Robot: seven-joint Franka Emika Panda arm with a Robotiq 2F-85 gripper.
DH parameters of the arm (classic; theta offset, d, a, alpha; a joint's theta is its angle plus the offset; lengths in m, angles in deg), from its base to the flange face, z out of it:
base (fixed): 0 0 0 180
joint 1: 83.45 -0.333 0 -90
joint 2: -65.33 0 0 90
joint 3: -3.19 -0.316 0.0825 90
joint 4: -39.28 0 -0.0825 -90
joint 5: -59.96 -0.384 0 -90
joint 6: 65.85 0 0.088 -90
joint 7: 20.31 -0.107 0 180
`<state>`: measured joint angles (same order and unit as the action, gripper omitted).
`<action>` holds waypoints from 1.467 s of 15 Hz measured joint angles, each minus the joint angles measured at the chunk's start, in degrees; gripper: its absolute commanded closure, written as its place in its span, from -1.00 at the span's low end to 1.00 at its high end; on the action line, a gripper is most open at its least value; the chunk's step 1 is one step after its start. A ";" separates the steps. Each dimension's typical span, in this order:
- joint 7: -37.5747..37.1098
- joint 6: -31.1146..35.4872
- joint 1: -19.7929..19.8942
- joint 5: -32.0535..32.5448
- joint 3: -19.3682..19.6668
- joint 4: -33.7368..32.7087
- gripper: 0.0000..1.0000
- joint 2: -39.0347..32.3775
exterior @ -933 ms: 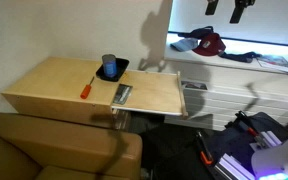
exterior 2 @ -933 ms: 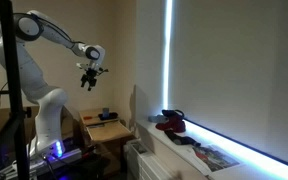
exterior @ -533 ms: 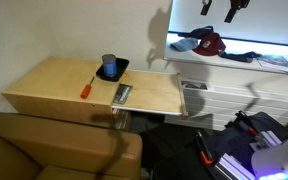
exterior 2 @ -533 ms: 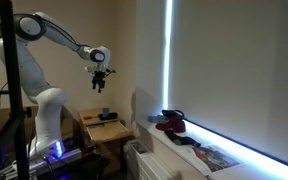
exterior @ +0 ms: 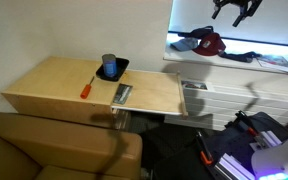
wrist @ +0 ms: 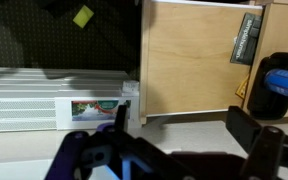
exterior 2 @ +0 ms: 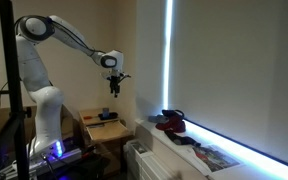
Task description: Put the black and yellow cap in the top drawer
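Hanging high in the air on the arm (exterior 2: 69, 38), the fingers (wrist: 79, 160) are spread wide and hold nothing in the wrist view. The cap (exterior: 188, 44) lies on top of the white window sill (exterior: 254, 100), touching a dark red cap (exterior: 213, 42), below the fingers. On the wooden table (exterior: 54, 85) beside the window sill are a blue cup (exterior: 109, 64) and a screwdriver (exterior: 87, 88)

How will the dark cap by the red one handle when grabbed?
Probably floppy: the dark cap lies slumped and flat. Likely light, since it looks like cloth. It seems to touch the red cap, so it could drag it.
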<state>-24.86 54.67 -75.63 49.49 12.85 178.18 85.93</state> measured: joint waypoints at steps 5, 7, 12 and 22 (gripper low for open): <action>-4.87 7.72 0.39 1.53 -0.71 0.48 -1.00 -1.80; -8.09 17.41 1.00 1.07 -0.24 0.10 -1.00 -6.85; -15.60 35.93 2.06 -2.53 1.74 -8.14 -1.00 -24.35; -22.31 45.15 1.69 0.88 3.04 -12.09 -1.00 -31.71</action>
<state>-47.18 99.82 -73.94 50.37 15.89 166.09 54.22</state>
